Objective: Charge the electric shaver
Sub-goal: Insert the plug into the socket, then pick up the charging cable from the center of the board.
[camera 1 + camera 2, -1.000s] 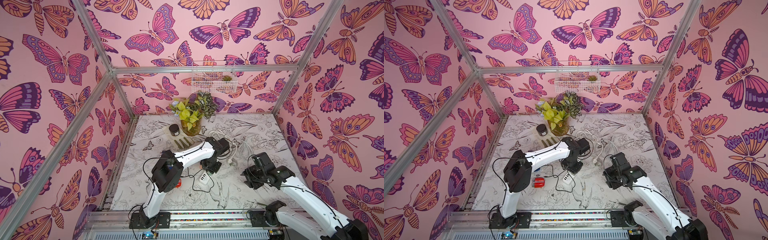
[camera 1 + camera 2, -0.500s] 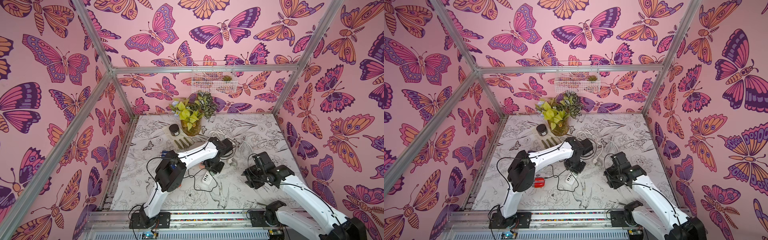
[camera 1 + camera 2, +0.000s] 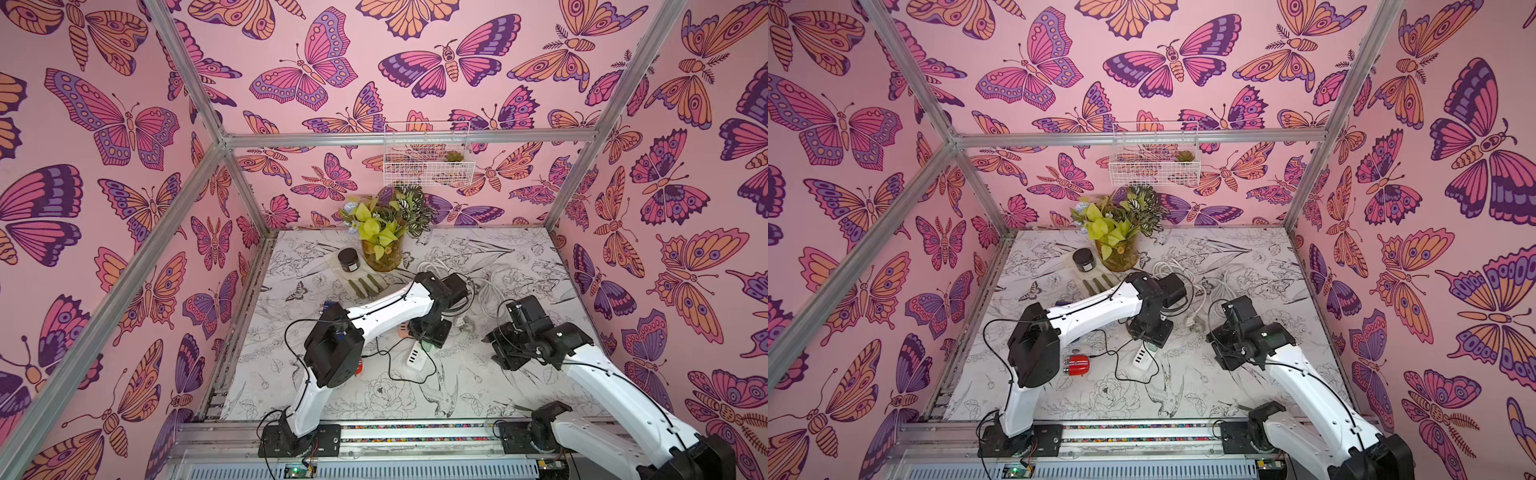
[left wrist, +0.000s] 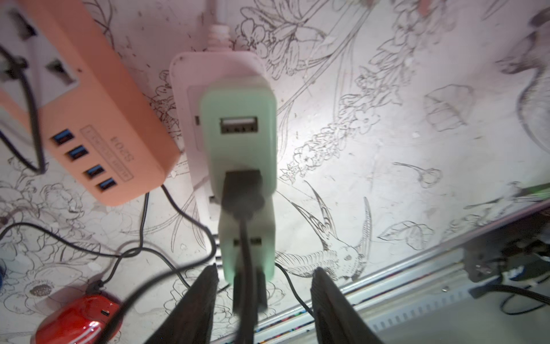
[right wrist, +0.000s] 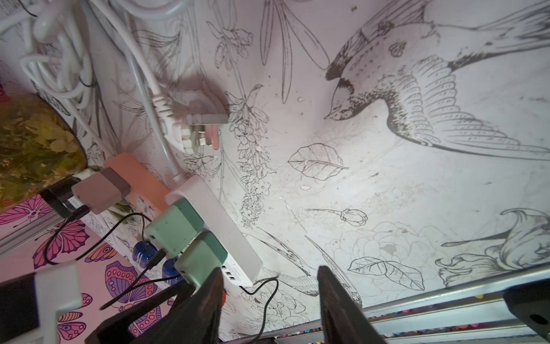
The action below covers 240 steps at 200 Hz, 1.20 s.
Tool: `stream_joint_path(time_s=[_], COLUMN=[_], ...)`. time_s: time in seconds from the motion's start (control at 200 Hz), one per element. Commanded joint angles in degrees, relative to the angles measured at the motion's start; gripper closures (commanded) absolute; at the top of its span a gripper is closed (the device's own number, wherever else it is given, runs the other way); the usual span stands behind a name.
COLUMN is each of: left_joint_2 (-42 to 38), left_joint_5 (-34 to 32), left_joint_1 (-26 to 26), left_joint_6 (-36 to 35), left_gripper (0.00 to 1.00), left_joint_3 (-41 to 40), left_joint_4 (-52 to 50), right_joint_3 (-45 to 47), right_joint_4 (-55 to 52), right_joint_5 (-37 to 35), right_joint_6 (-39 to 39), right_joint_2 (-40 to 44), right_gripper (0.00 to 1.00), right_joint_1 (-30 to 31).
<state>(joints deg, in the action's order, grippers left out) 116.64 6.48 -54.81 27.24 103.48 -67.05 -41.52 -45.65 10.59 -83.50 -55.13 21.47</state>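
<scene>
The red electric shaver [image 3: 1077, 365] lies on the table near the left arm's elbow, also in the left wrist view [image 4: 77, 318]; a black cable [image 4: 166, 268] runs from it. That cable's black plug [image 4: 242, 187] sits in a green adapter [image 4: 238, 113] on the white power strip [image 3: 1140, 357] [image 5: 226, 226]. My left gripper [image 4: 265, 268] [image 3: 1152, 332] hangs open just above the adapters, the blurred cable passing between its fingers without touching them. My right gripper [image 5: 270, 270] [image 3: 1219, 349] is open and empty, to the right of the strip.
An orange power strip [image 4: 98, 113] with blue USB ports lies beside the white one. Coiled white cables [image 3: 490, 282] and a white plug [image 5: 202, 125] lie behind. A vase of plants [image 3: 380, 253] and a dark jar [image 3: 348, 259] stand at the back.
My left gripper has opened and let go of the black plug, which stays in the green adapter. The right gripper has opened a little wider; its arm has barely moved.
</scene>
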Motion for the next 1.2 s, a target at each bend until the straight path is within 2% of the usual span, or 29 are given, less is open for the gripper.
stream_joint_path(time_s=[0.0, 0.1, 0.225, 0.325, 0.426, 0.511, 0.636, 0.786, 0.891, 1.006, 1.197], left_joint_2=[-5.3, -7.8, -11.9, -17.0, -23.4, -29.6, -38.7, -45.7, -45.4, -40.1, -32.8], left_joint_5=[0.9, 0.8, -0.2, -1.8, -2.6, -2.0, 1.9, 0.7, -0.2, -1.1, 2.4], left_joint_1=[-0.3, -0.3, 0.0, 1.3, 4.8, 9.2, 15.5, 18.4, 19.7, 21.2, 22.0], left_joint_6=[1.9, 2.5, 4.6, 8.8, 15.9, 25.5, 43.6, 67.5, 79.8, 84.5, 91.6], left_gripper=[0.38, 0.34, 0.34, 0.35, 0.38, 0.43, 0.47, 0.53, 0.57, 0.55, 0.57], left_joint_3=[-1.0, -2.8, -5.7, -8.4, -12.8, -19.2, -34.6, -50.6, -55.5, -54.4, -53.6], left_joint_4=[-0.2, -0.3, -0.2, 0.2, 0.7, 2.6, 13.7, 26.6, 30.2, 30.1, 31.6], right_joint_3=[-2.6, -4.1, -6.0, -8.7, -12.6, -17.1, -22.7, -27.7, -28.7, -28.0, -27.1], right_joint_4=[-4.2, -5.4, -6.3, -7.0, -7.4, -7.7, -7.2, -6.2, -4.5, -2.7, -3.0], right_joint_5=[-3.0, -3.7, -4.8, -6.4, -8.4, -11.0, -14.3, -15.3, -14.4, -12.9, -12.3], right_joint_6=[3.4, 4.8, 6.4, 9.5, 14.8, 19.9, 25.1, 28.4, 29.4, 29.8, 30.2], right_joint_2=[0.7, 0.7, 0.8, 0.7, 0.1, -0.9, -2.9, -6.1, -6.7, -6.1, -5.3], right_gripper=[0.47, 0.46, 0.46, 0.47, 0.48, 0.49, 0.49, 0.50, 0.50, 0.50, 0.50], right_joint_1=[-0.3, -0.3, -0.3, -0.3, 0.2, 2.2, 6.6, 11.0, 12.4, 12.5, 12.5])
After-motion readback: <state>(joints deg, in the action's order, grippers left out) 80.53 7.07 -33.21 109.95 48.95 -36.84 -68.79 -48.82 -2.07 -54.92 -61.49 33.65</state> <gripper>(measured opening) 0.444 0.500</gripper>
